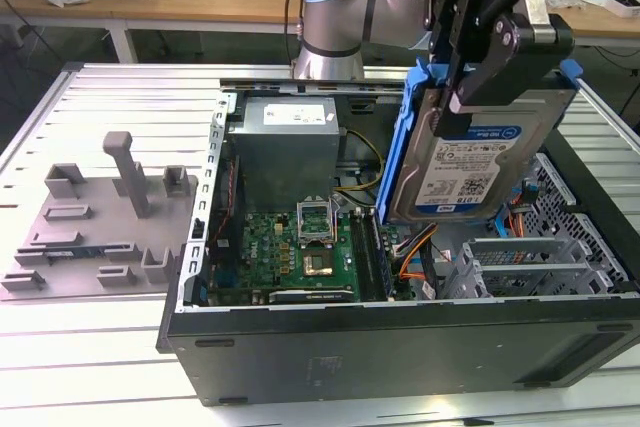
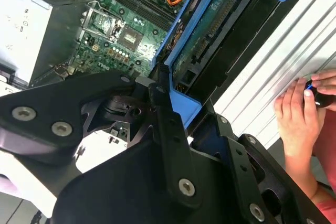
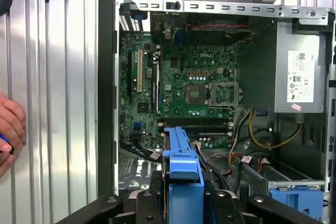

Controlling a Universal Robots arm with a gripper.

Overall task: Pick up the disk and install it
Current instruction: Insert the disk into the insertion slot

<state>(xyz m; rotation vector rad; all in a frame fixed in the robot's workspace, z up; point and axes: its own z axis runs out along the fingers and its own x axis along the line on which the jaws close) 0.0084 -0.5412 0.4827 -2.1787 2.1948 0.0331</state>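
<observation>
The disk (image 1: 480,162), a silver-grey drive with a white-and-blue label in a blue carrier, hangs tilted on edge above the open computer case (image 1: 400,347), over the side at the exterior view's right. My gripper (image 1: 468,97) is shut on it from above, one black finger across its labelled face. In the second wrist view the disk (image 2: 210,30) appears edge-on with its circuit-board side showing, and my gripper (image 2: 169,106) clamps the carrier's end. In the first wrist view the blue carrier (image 3: 181,156) sticks out from my gripper (image 3: 181,203) over the motherboard's edge.
Inside the case lie a green motherboard (image 1: 300,247), a grey power-supply box (image 1: 285,142), orange and yellow cables (image 3: 262,135) and a metal drive bay (image 1: 520,262). A grey fixture (image 1: 100,217) stands at the exterior view's left. A person's hand (image 2: 299,114) rests beside the case.
</observation>
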